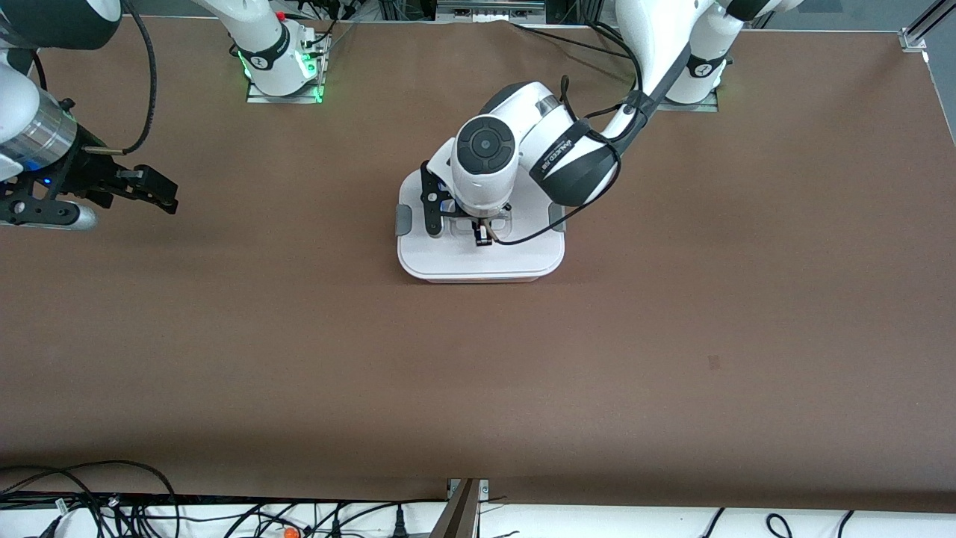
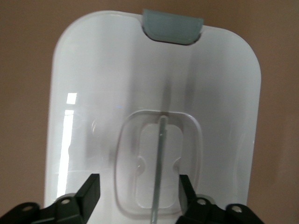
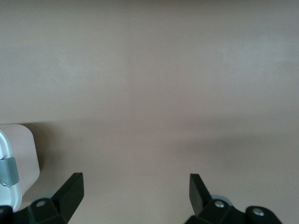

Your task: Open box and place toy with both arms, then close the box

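— Left gripper [image 1: 484, 233] first: where is it?

— Directly over the middle of the box [image 1: 478, 258], pointing down at the recessed handle [image 2: 160, 158] in the white lid [image 2: 107, 84]. In the left wrist view its two black fingers [image 2: 91, 189] stand spread, one on each side of the recess, with the thin bar of the handle running between them. They hold nothing that I can see.

— Are the fingers touching the lid?

— Hard to say. Whether they press on the plastic I cannot tell.

— And the box itself?

— It sits in the middle of the brown table [image 1: 478, 388], lid on. A grey clip [image 1: 403, 220] shows on the side toward the right arm's end, and another [image 1: 556, 215] on the side toward the left arm's end, partly under the arm. Along the edge nearest the front camera a thin strip of the tub peeks out beneath the lid.

— The toy?

— Not visible in any view.

— The right gripper [image 1: 160, 193]?

— It waits above bare table toward the right arm's end, well apart from the box. Its fingers [image 3: 70, 193] are wide apart and empty; the right wrist view shows only tabletop between them, with a corner of the box and one grey clip [image 3: 7, 171] at the frame's edge
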`<move>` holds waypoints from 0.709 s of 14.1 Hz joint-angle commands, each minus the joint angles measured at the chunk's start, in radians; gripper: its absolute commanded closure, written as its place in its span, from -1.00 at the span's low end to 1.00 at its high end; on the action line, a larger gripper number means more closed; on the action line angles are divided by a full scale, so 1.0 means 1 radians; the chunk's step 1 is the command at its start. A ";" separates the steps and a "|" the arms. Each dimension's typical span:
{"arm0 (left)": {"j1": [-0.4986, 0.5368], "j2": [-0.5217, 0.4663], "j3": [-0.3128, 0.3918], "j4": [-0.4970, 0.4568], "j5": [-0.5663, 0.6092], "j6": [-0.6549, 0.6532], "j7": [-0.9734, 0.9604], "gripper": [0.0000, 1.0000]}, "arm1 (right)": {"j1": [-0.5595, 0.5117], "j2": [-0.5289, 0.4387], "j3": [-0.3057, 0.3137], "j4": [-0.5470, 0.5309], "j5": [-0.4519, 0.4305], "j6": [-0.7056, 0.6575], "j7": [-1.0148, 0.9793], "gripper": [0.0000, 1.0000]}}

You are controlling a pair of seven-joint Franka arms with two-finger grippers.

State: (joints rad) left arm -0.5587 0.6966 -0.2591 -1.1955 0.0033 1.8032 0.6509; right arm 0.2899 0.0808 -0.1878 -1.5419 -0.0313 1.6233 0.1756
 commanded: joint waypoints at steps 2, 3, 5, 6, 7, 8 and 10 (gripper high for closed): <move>0.065 -0.054 0.001 0.024 0.012 -0.018 -0.057 -1.00 | -0.005 0.004 0.005 0.023 -0.018 -0.016 0.004 -1.00; 0.086 -0.063 0.001 0.025 0.012 -0.018 -0.097 -1.00 | -0.003 0.004 0.007 0.023 -0.021 -0.014 0.005 -1.00; 0.121 -0.068 0.007 0.027 0.020 -0.016 -0.202 -1.00 | 0.006 0.010 0.008 0.023 -0.024 -0.014 0.002 -1.00; 0.135 -0.069 0.036 0.027 0.036 -0.018 -0.208 -1.00 | 0.006 0.014 0.010 0.023 -0.030 -0.016 0.004 -1.00; 0.154 -0.081 0.058 0.027 0.041 -0.027 -0.195 -1.00 | 0.006 0.014 0.011 0.022 -0.033 -0.019 0.004 -1.00; 0.195 -0.088 0.061 0.036 0.037 -0.033 -0.191 -1.00 | 0.006 0.019 0.013 0.022 -0.033 -0.017 0.004 -1.00; 0.264 -0.091 0.066 0.080 0.044 -0.067 -0.194 -1.00 | 0.006 0.020 0.013 0.022 -0.033 -0.017 0.004 -1.00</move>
State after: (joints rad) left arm -0.3500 0.6252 -0.1904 -1.1534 0.0243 1.7884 0.4743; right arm 0.2928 0.0970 -0.1772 -1.5335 -0.0492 1.6217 0.1756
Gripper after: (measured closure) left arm 0.000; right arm 0.000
